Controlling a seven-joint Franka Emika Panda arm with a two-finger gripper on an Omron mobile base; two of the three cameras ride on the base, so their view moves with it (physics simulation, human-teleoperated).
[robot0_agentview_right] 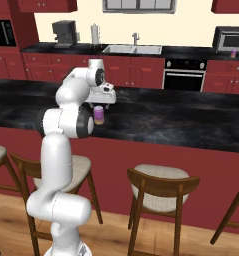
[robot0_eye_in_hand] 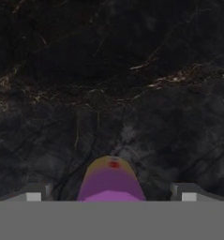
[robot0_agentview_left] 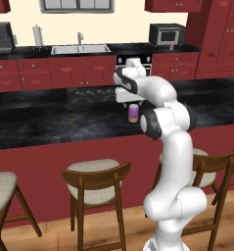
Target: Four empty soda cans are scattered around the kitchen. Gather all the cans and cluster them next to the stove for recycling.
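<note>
- The gripper (robot0_eye_in_hand: 110, 194) is spread wide, jaws well apart, with a purple soda can (robot0_eye_in_hand: 111, 183) sitting right in the gap between the two fingertips (robot0_eye_in_hand: 34, 194). Nothing's pinching it: there's clear space on both sides of the can.
- From the base cameras, the hand is hanging straight over that can (robot0_agentview_left: 133, 113) on the near black marbled counter (robot0_agentview_left: 50, 117). The can stands upright, purple with an orange band at the bottom.
- Same can from the other side (robot0_agentview_right: 99, 115), tucked just under the white wrist.
- The stove (robot0_agentview_left: 91, 93) is a flat black patch set into that same counter, a bit behind and to the left of the can, near but not touching.
- There's another little purple can (robot0_agentview_left: 171, 46) way back on the far counter, right beside the microwave (robot0_agentview_left: 166, 34). You can spot it from the right camera too (robot0_agentview_right: 233, 52).
- Further out: sink (robot0_agentview_left: 80, 49) under the window, black oven (robot0_agentview_right: 185, 75) in the red cabinets, a coffee machine (robot0_agentview_right: 64, 33) on the far counter.
- Wooden stools (robot0_agentview_left: 95, 186) are lined up along the front of the counter, on the plank floor.
</note>
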